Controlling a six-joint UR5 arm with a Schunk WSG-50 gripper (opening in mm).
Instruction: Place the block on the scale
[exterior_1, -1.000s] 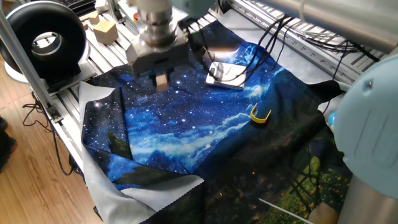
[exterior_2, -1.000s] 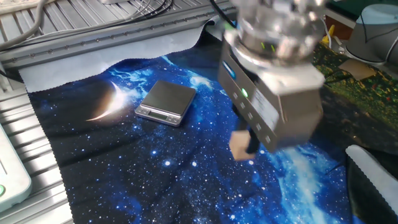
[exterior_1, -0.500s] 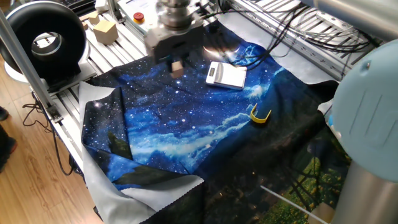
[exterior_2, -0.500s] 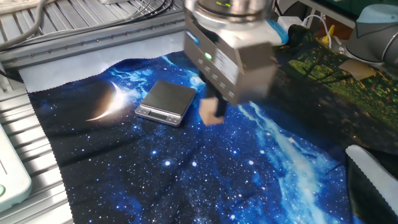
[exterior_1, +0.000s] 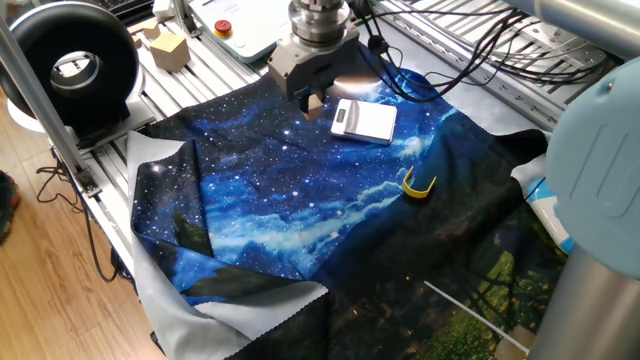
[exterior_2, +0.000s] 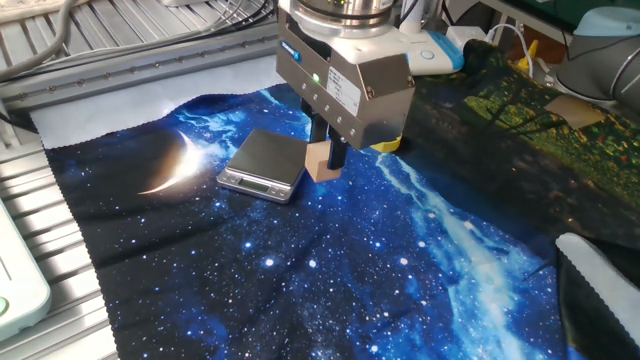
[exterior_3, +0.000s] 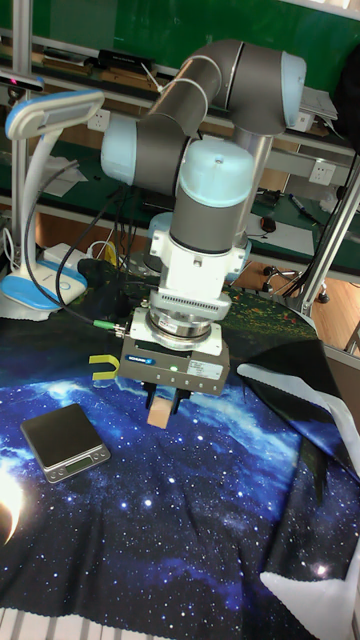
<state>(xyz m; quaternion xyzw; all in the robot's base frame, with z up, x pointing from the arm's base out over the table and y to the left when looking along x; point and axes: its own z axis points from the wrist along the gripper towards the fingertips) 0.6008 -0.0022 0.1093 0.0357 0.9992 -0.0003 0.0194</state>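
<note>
My gripper (exterior_2: 326, 160) is shut on the block (exterior_2: 320, 164), a small brown wooden cube (exterior_1: 314, 104) held above the starry cloth. The scale (exterior_2: 267, 164) lies flat on the cloth just to the left of the block in the other fixed view. In one fixed view the scale (exterior_1: 364, 120) shows white, just right of the gripper (exterior_1: 313, 98). The tall fixed view shows the block (exterior_3: 159, 411) hanging between the fingers, right of and above the scale (exterior_3: 63, 440). The block hangs beside the scale's edge, apart from its platform.
A yellow curved piece (exterior_1: 418, 184) lies on the cloth right of the scale. A larger pale wooden block (exterior_1: 167, 46) and a black round device (exterior_1: 72, 66) sit at the back left. Cables (exterior_1: 470, 45) run behind the scale. A blue-white lamp (exterior_3: 40, 200) stands at left.
The gripper has carried the block across the cloth toward the scale, from well away to right beside its edge. The scale has not moved.
</note>
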